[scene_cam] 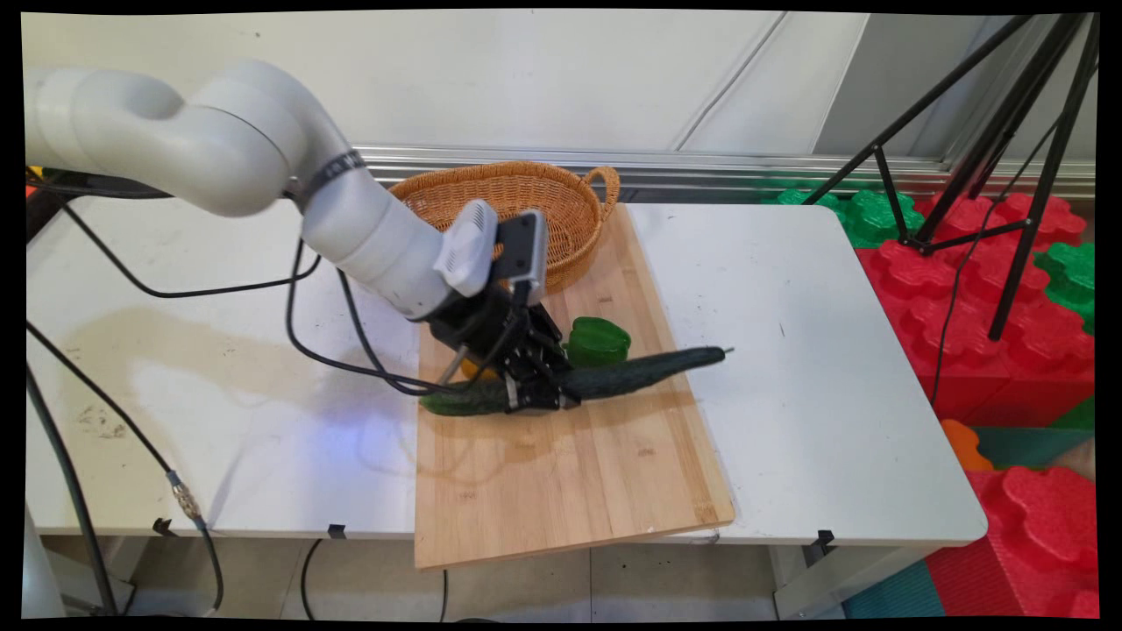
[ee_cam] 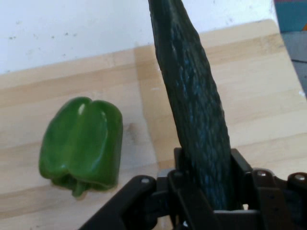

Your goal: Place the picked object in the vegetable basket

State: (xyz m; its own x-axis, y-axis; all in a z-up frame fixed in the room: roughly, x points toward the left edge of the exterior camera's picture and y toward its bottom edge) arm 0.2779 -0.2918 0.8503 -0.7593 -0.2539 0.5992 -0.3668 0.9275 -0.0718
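Arm bent low, claw (scene_cam: 535,396) clamping cucumber (scene_cam: 631,375) over cutting board (scene_cam: 570,473).

The glossy white, rounded arm (scene_cam: 263,166) has a grey ring at one joint. A black boxy camera module (scene_cam: 523,245) sits by its wrist. The black two-finger gripper (scene_cam: 535,386) shows silver screws; black cables (scene_cam: 219,289) trail below the arm.
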